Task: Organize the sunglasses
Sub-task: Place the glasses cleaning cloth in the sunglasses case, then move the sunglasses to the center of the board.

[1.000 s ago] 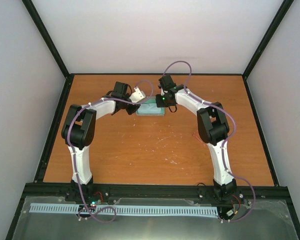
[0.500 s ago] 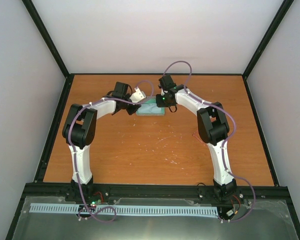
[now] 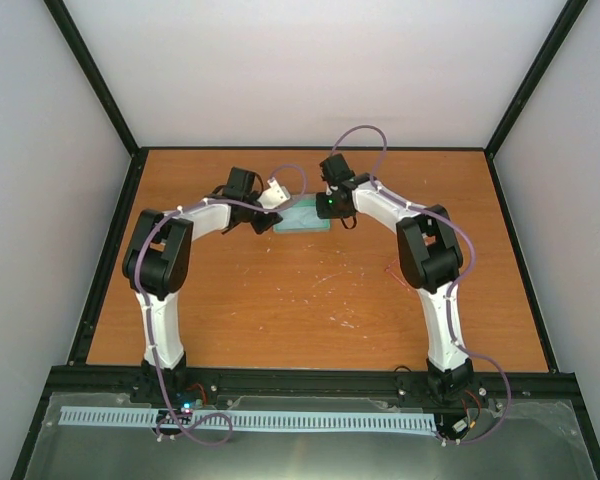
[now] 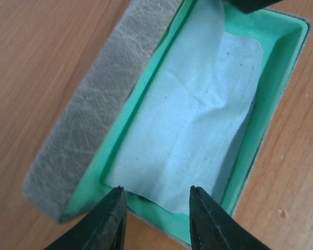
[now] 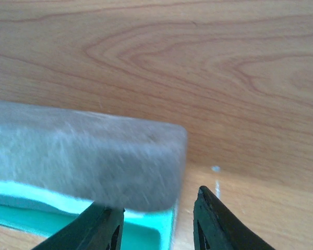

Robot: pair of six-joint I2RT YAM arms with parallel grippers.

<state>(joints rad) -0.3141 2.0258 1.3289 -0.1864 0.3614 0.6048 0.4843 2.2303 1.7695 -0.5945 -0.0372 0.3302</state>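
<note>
Matt leathery grey case (image 4: 88, 114), soft cloth (image 4: 193, 130), grained wooden table (image 4: 41, 52).

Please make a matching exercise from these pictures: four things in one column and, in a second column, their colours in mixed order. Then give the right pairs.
Things:
1. cloth
2. lining
3. lid
4. table

Colours:
A. grey
B. orange-brown
C. light blue
D. teal

Pairs: 1-C; 2-D; 3-A; 4-B
</note>
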